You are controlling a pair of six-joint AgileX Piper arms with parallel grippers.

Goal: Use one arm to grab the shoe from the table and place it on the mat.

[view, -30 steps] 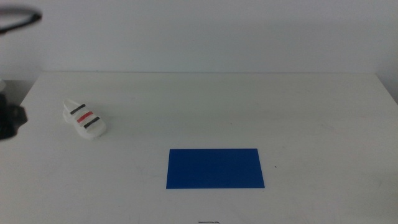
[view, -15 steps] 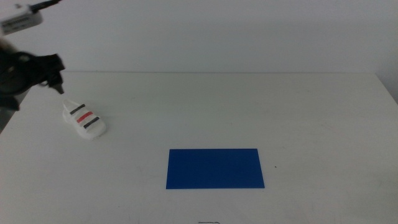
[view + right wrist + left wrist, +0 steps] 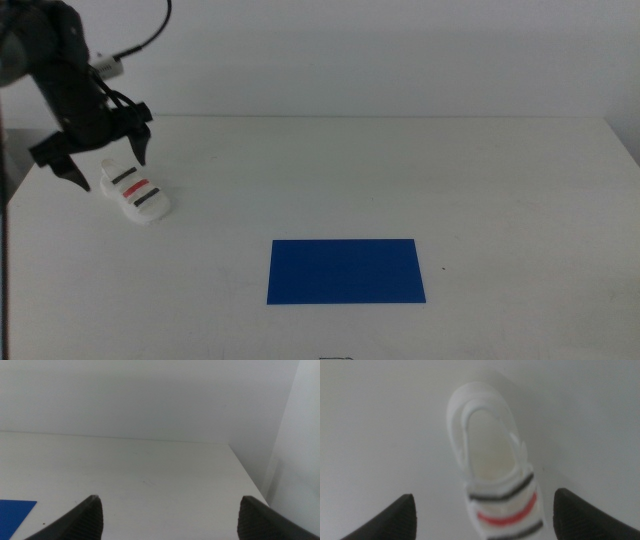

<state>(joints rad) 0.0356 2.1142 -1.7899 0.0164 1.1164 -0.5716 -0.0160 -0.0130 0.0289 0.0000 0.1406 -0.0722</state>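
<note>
The white shoe [image 3: 136,191] with two black straps and a red one lies on the white table [image 3: 400,180] at the far left. My left gripper [image 3: 108,168] hangs just above its heel end, jaws open wide to either side. In the left wrist view the shoe [image 3: 492,480] lies between the two open jaws, a little below them. The blue mat [image 3: 346,270] lies flat near the table's front middle, well right of the shoe. My right gripper [image 3: 170,525] is open and out of the middle view; its wrist view shows a corner of the mat [image 3: 15,517].
The left arm [image 3: 55,70] with its black cable reaches in from the upper left. The table's left edge [image 3: 25,180] runs close to the shoe. A pale wall stands behind the table.
My left arm has swung in from the left edge and come down over the shoe's heel end, jaws spread. The shoe and mat have not moved.
</note>
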